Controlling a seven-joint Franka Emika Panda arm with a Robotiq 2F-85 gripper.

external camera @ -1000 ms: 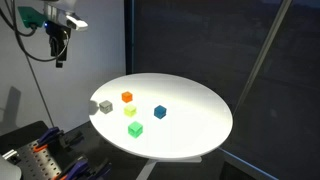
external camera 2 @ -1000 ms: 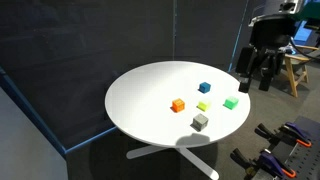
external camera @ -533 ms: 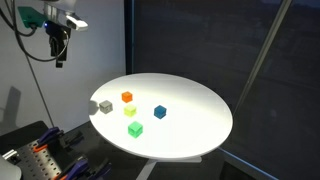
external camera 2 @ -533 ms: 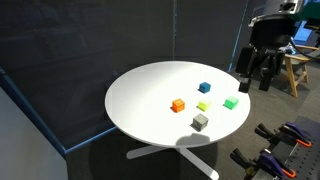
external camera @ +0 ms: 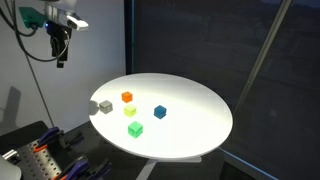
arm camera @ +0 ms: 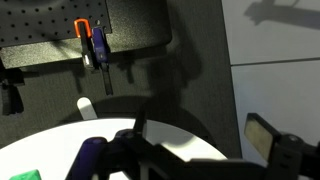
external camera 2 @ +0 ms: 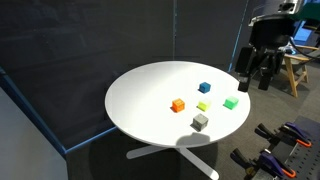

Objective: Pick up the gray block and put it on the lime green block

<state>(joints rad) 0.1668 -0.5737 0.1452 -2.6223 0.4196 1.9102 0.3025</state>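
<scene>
The gray block (external camera: 105, 107) (external camera 2: 200, 122) sits near the rim of the round white table (external camera: 190, 135) (external camera 2: 140, 95). The lime green block (external camera: 130, 111) (external camera 2: 203, 106) sits just inward of it, a small gap apart. My gripper (external camera: 62, 50) (external camera 2: 255, 76) hangs high above and outside the table's edge, open and empty. In the wrist view its fingers (arm camera: 200, 140) are spread over the table's rim (arm camera: 60, 150), and only a brighter green cube (arm camera: 28, 175) shows at the bottom left.
An orange cube (external camera: 127, 97) (external camera 2: 178, 105), a blue cube (external camera: 160, 112) (external camera 2: 205, 88) and a bright green cube (external camera: 135, 129) (external camera 2: 231, 102) stand around the lime one. A tool rack with orange clamps (external camera: 45, 155) (arm camera: 85, 40) stands beside the table. A wooden stool (external camera 2: 297, 70) stands behind the arm.
</scene>
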